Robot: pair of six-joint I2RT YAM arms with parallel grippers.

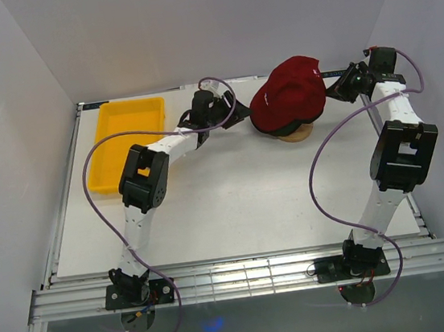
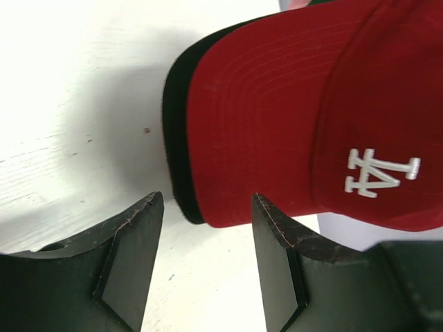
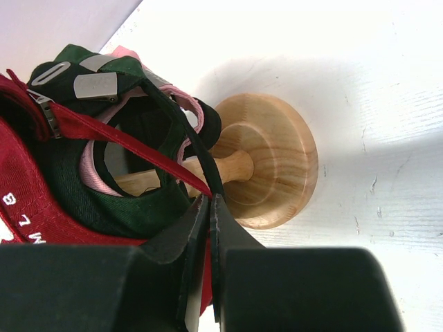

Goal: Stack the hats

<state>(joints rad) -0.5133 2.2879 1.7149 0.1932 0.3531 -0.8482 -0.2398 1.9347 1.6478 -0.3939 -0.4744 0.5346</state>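
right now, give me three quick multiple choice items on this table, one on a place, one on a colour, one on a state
1. Where is the yellow tray on the table?
A. far left corner
B. near right corner
C. middle of the near edge

2. What colour is the top cap of the stack?
A. pink
B. dark green
C. red

3. How do the jaws of the left gripper stand?
A. shut on the brim
B. open, with a gap between them
C. out of view

Answers:
1. A: the top view shows it against the far left edge.
2. C: the red crown covers the rest in the top view.
3. B: the left wrist view shows its two fingers well apart.
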